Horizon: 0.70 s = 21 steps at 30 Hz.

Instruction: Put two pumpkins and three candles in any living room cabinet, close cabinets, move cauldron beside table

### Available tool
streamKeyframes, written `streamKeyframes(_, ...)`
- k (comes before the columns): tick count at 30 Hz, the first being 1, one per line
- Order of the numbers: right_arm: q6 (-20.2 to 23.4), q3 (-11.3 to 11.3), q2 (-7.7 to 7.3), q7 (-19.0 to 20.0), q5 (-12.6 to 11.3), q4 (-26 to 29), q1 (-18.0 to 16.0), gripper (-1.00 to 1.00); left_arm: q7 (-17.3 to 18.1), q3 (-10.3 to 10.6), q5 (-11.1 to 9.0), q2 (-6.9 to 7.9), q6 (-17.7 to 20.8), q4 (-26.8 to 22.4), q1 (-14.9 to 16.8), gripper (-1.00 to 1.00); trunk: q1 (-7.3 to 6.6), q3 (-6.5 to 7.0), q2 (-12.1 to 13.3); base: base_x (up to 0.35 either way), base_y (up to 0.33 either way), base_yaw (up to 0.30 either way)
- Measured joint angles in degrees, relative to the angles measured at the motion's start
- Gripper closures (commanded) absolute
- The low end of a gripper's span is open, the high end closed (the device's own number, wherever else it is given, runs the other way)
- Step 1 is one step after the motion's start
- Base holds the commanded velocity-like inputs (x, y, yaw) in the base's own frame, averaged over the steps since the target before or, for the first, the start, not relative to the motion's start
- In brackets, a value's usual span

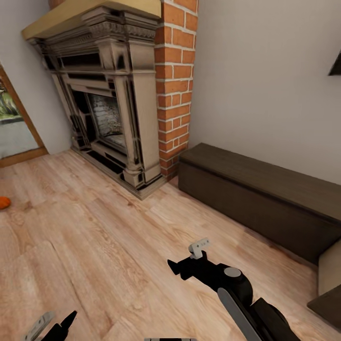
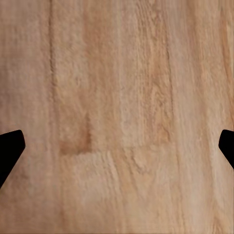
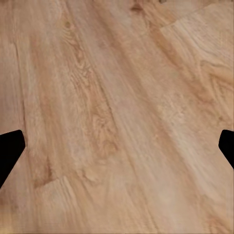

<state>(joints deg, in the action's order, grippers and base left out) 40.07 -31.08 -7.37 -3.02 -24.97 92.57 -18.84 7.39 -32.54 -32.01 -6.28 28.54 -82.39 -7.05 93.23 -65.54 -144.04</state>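
One bright-orange pumpkin (image 1: 4,202) lies on the wood floor at the far left edge of the head view, partly cut off. The long, low, dark-brown cabinet (image 1: 265,199) stands against the right wall beside the brick column, its front shut. My right gripper (image 1: 187,258) hovers over bare floor in front of the cabinet, open and empty. My left gripper (image 1: 54,324) sits low at the near left, also open and empty. Both wrist views look down on floorboards, with the left gripper (image 2: 117,146) and right gripper (image 3: 117,146) fingertips far apart. No candles or cauldron are in view.
A large ornate fireplace (image 1: 104,99) with a red brick column (image 1: 175,85) fills the back corner. A glass door (image 1: 14,123) is at the far left. A beige furniture corner (image 1: 330,270) and a dark surface (image 1: 327,303) sit at the near right.
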Motion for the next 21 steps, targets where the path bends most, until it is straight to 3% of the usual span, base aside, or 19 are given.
streamKeyframes(21, 0.1, 0.2, 0.11, -0.2, 0.0, 0.0, -0.4, -1.0, 0.1, -0.6, -0.2, 0.05, 0.0, 2.5, 0.4, -1.0, -0.01, 0.32, 0.0, 0.262, 0.228, 0.297)
